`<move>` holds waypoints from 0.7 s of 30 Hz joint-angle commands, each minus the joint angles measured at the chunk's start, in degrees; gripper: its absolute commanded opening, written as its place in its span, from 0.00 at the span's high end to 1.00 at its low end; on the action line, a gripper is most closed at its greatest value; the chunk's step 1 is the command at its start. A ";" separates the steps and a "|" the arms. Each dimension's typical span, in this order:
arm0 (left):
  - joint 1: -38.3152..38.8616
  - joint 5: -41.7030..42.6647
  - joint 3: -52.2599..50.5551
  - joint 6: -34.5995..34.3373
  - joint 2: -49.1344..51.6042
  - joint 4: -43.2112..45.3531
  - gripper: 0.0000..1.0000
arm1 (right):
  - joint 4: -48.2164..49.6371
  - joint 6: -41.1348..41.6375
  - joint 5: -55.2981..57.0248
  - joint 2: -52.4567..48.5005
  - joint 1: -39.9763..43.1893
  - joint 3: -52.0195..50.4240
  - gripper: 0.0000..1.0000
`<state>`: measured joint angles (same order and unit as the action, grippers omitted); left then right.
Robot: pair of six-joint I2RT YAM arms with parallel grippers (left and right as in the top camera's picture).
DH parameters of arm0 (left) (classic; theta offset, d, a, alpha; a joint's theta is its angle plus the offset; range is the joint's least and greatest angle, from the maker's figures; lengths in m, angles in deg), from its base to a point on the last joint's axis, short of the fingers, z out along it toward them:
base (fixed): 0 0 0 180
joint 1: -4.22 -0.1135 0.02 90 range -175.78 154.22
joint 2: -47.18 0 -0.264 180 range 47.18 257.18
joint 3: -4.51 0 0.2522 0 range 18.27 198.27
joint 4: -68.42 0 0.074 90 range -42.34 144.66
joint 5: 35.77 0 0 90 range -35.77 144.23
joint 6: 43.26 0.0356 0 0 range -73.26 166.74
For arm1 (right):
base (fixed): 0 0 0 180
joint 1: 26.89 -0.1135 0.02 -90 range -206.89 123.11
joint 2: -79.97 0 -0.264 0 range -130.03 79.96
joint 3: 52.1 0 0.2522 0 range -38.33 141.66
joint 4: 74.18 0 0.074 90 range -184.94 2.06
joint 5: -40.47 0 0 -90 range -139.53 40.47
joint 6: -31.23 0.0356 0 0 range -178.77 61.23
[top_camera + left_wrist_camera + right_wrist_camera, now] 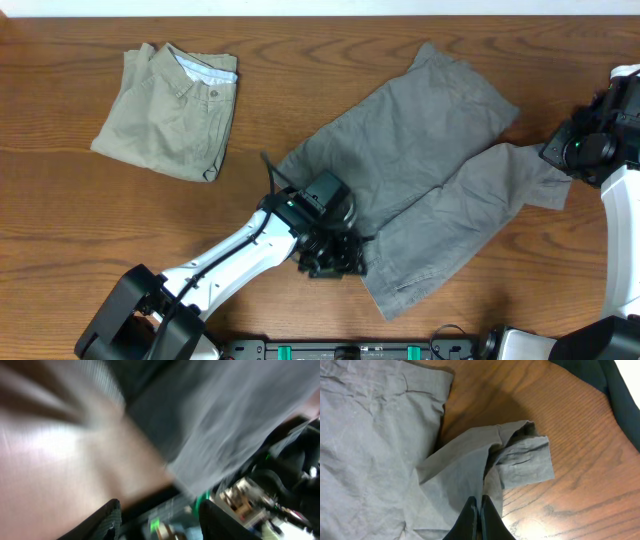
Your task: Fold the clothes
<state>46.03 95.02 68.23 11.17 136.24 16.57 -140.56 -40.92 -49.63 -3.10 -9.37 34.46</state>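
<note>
Left gripper (335,258), jaws parted and empty, is hovering at the near edge of the grey shorts (430,150) mid-table, likely needing a deep pinch, while the right gripper (480,505) is resting clenched.

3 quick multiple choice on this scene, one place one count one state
1. Where do the khaki shorts lie?
A) far left of the table
B) table centre
C) near right corner

2. How many pairs of shorts show?
A) one
B) two
C) three

3. The right gripper is:
A) wide open
B) shut on the grey shorts
C) shut on nothing

Answers: 1 A, the overhead view shows them folded there; 2 B, one khaki, one grey; 3 B, the wrist view shows closed fingers pinching grey cloth.
</note>
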 commanded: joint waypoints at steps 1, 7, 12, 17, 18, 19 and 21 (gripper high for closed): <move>0.26 5.09 0.63 2.58 0.74 -3.87 0.48 | -0.07 0.98 -1.29 1.20 0.31 0.68 0.99; 5.81 3.48 0.63 -1.55 0.96 3.96 0.47 | 0.07 0.98 -5.40 1.20 0.31 0.68 0.99; 3.82 -3.39 0.63 -4.39 0.96 3.43 0.47 | -0.79 0.96 -5.99 1.20 0.31 0.68 0.99; 0.79 -7.82 0.63 -5.77 1.03 7.54 0.62 | -1.18 0.96 -6.36 1.20 0.31 0.68 0.99; 0.61 -7.89 0.63 -6.14 1.09 9.73 0.64 | -1.20 0.96 -6.36 1.20 0.31 0.68 0.99; 0.63 -8.11 0.63 -6.82 1.38 11.96 0.65 | -1.20 0.96 -6.36 1.20 0.31 0.68 0.99; 0.81 -7.82 0.63 -8.02 2.40 14.27 0.64 | -1.20 0.96 -6.36 1.20 0.31 0.68 0.99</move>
<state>46.75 89.08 68.25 5.47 137.05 29.86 -141.72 -40.74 -55.31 -3.10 -9.37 34.46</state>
